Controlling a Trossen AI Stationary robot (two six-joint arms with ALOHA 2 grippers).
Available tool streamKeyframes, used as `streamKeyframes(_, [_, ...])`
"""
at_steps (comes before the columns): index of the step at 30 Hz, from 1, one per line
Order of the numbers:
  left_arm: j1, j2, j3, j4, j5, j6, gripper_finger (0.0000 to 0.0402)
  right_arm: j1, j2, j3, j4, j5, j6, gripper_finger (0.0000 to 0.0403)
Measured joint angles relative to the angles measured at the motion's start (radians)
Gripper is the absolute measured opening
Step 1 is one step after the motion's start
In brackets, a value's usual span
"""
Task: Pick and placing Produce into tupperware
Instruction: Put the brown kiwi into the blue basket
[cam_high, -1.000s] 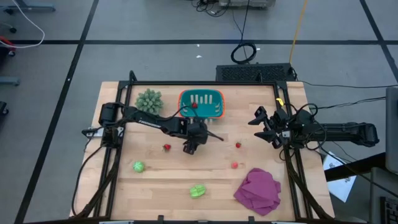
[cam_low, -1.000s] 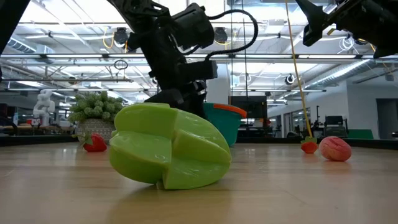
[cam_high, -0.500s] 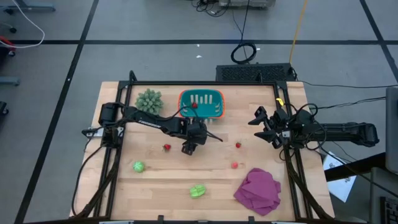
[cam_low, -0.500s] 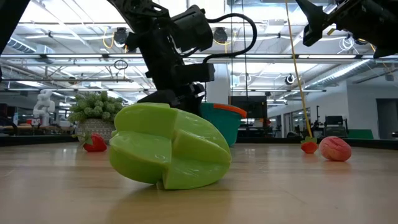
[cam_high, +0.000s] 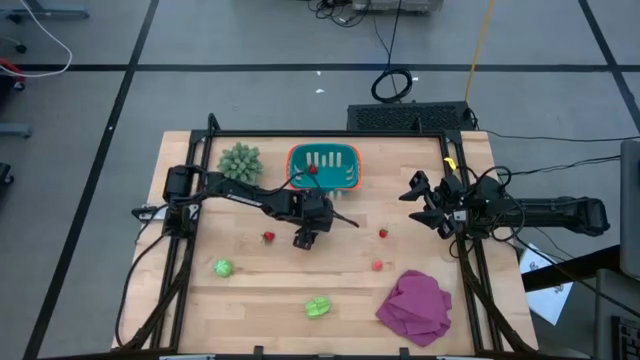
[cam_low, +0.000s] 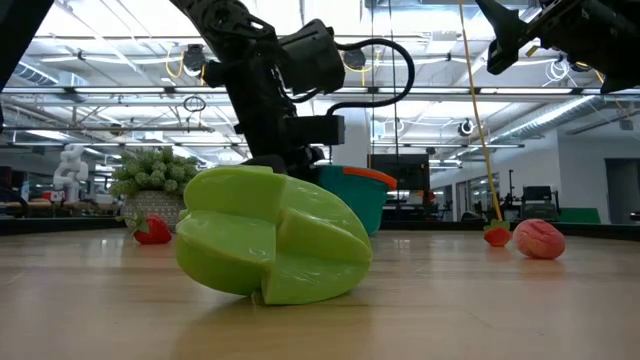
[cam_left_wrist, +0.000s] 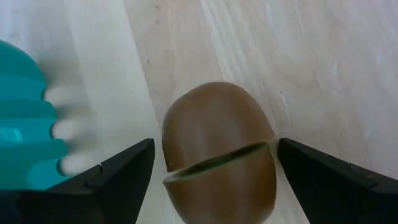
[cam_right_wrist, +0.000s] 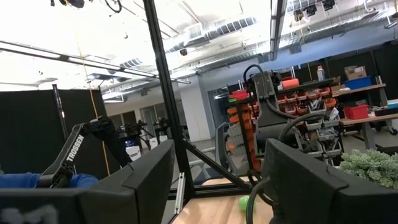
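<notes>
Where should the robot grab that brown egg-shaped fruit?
Across its rounded middle, coming straight down from above. The brown fruit lies on the table with open wood on both flanks, and the open left gripper already has a finger on each side.

Grey floor (cam_high: 80, 150) – ceiling lights (cam_low: 90, 45).

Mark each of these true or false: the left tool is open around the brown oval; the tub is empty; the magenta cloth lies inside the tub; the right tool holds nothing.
1. The left tool is open around the brown oval. True.
2. The tub is empty. False: a small red piece lies in it.
3. The magenta cloth lies inside the tub. False: it lies on the table, near the front right corner.
4. The right tool holds nothing. True: it is open at the table's right edge.
</notes>
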Motion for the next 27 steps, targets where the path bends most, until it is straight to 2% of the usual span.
streamKeyframes(9, [-0.004, -0.006, -0.002, -0.002, -0.007, -0.028, 0.0345, 0.0, 0.0, 0.0, 0.003, 0.0, -0.003, 0.0242])
streamKeyframes(17, [-0.01, -0.006, -0.003, -0.002, -0.003, -0.054, 0.0248, 0.0, 0.0, 0.0, 0.003, 0.0, -0.001, 0.0242])
streamKeyframes(20, [-0.01, -0.006, -0.003, -0.002, -0.002, -0.057, 0.0227, 0.0, 0.0, 0.0, 0.003, 0.0, -0.001, 0.0242])
streamKeyframes(23, [-0.01, -0.006, 0.004, -0.011, -0.029, -0.062, 0.0228, 0.0, 0.0, 0.0, 0.003, 0.0, -0.001, 0.0242])
streamKeyframes(27, [-0.009, -0.019, 0.041, -0.036, -0.076, -0.076, 0.026, 0.0, 0.0, 0.0, 0.003, 0.0, -0.001, 0.0242])
